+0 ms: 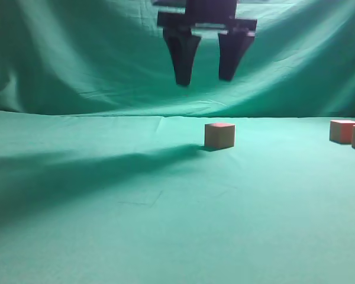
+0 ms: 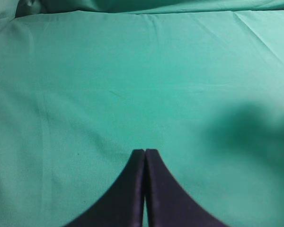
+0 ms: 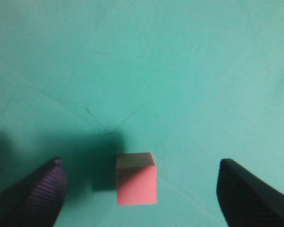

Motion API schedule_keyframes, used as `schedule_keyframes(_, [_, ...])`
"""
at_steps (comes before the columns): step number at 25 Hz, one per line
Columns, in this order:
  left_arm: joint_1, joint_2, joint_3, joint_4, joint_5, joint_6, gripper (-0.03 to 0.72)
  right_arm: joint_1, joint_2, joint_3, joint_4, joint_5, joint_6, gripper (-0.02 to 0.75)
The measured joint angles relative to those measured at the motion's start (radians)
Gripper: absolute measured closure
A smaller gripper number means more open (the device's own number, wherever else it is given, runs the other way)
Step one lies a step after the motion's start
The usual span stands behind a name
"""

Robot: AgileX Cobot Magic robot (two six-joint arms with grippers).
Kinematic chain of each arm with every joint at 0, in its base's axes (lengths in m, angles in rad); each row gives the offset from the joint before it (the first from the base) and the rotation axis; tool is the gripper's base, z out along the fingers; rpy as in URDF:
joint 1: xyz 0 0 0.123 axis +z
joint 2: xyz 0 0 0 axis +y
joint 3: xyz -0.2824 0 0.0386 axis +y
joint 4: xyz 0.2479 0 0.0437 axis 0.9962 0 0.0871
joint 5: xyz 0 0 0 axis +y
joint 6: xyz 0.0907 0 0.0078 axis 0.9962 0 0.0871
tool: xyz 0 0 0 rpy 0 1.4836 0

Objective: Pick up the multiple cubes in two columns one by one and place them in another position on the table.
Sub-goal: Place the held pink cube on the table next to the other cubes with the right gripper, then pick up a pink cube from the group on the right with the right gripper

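**Right gripper spread above a lone cube; left gripper closed over bare cloth**

The right gripper [image 1: 206,71] hangs well above the table [image 1: 106,236], its two dark fingers spread wide apart and holding nothing. In the right wrist view the same gripper [image 3: 142,189] frames a single cube [image 3: 136,178] that sits on the cloth between the fingers, touching neither. In the exterior view this cube [image 1: 219,135] rests toward the far edge of the table, near its middle. Two more cubes [image 1: 349,133] stand close together at the right edge, partly cut off by the frame. The left gripper [image 2: 145,153] has its fingertips pressed together over bare green cloth.
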Motion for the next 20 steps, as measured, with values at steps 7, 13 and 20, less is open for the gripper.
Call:
schedule_keyframes(7, [0.000, 0.000, 0.000, 0.000, 0.000, 0.000, 0.688, 0.000, -0.180, 0.026, -0.002, 0.021, 0.076, 0.146])
schedule_keyframes(13, [0.000, 0.000, 0.000, 0.000, 0.000, 0.000, 0.688, 0.000, -0.417, 0.216, -0.019, 0.025, 0.135, 0.196])
schedule_keyframes(20, [0.000, 0.000, 0.000, 0.000, 0.000, 0.000, 0.688, -0.002, -0.677, 0.548, -0.174, 0.029, 0.248, 0.196])
